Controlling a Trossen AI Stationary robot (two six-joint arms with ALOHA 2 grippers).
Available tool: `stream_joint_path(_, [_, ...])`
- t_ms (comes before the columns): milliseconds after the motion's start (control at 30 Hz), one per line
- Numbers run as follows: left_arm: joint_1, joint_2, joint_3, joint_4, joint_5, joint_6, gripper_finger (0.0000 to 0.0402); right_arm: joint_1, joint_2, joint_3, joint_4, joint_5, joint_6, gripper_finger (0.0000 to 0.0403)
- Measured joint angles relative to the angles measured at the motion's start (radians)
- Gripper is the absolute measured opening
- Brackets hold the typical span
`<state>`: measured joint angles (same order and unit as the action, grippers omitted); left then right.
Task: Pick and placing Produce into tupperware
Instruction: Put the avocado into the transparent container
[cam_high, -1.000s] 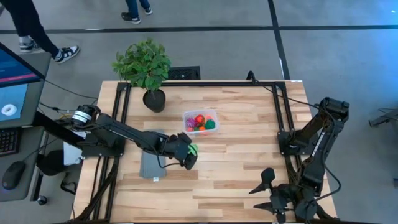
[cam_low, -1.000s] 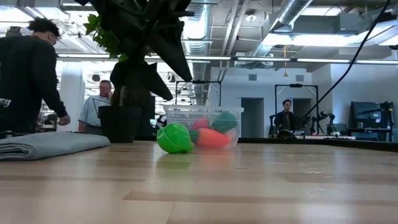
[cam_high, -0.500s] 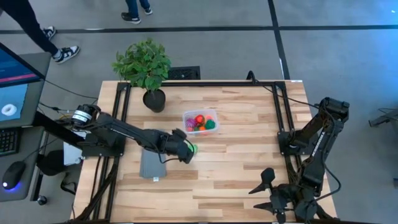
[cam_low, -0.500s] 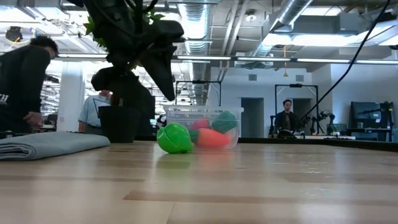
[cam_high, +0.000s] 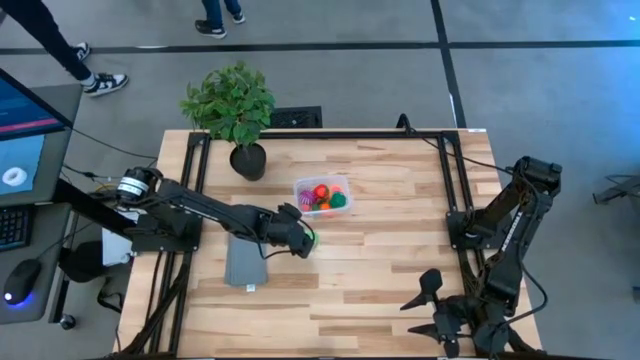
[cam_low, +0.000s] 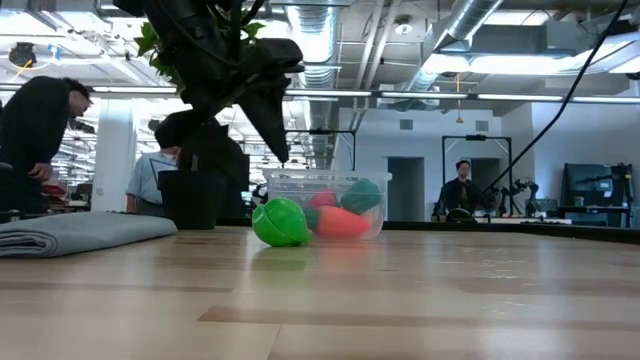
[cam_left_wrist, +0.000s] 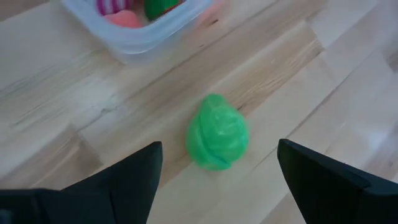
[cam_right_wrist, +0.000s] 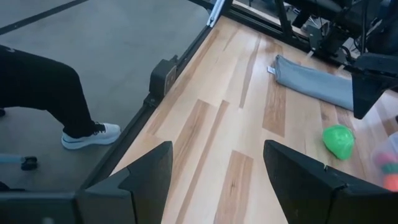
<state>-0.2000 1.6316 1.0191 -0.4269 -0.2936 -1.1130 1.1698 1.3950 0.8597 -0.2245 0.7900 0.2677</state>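
On the wooden table (cam_high: 380, 270), largest things first: the potted plant (cam_high: 232, 110) stands toward eleven o'clock from the centre, the folded grey cloth (cam_high: 245, 262) lies at about eight o'clock, and the tupperware (cam_high: 322, 196) sits just above the centre, already holding red, orange, pink and dark green produce. One piece, the green toy (cam_left_wrist: 217, 132), lies on the bare wood just beside the tub's seven o'clock corner, apart from it. The left gripper (cam_high: 296, 232) hovers over that toy with its fingers spread wide, one on each side and neither touching it. To do this step well, I would judge the gripper should come straight down with the toy centred between the fingers, close gently on its rounded middle since it looks likely to roll or squirt sideways, then lift clear of the tub's rim before moving toward one o'clock and letting go over the open tub. The right gripper (cam_high: 432, 300) waits at the table's five o'clock edge, fingers apart and empty. From above the left wrist covers most of the toy, so only a green sliver shows; the low view cuts off the arm's upper part and hides how high the fingertips hang; the tub's contents overlap, so their count is unclear.
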Motion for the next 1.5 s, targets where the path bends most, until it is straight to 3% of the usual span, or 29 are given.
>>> stream_joint_path(967, [0.082, 0.193, 0.002, 0.174, 0.125, 0.086, 0.0309, 0.008, 0.001, 0.0, -0.036, 0.004, 0.039, 0.0276])
stream_joint_path(1500, [0.092, 0.207, 0.001, 0.281, 0.14, 0.118, 0.031, 0.006, 0.0, -0.022, -0.029, 0.004, 0.04, 0.0276])
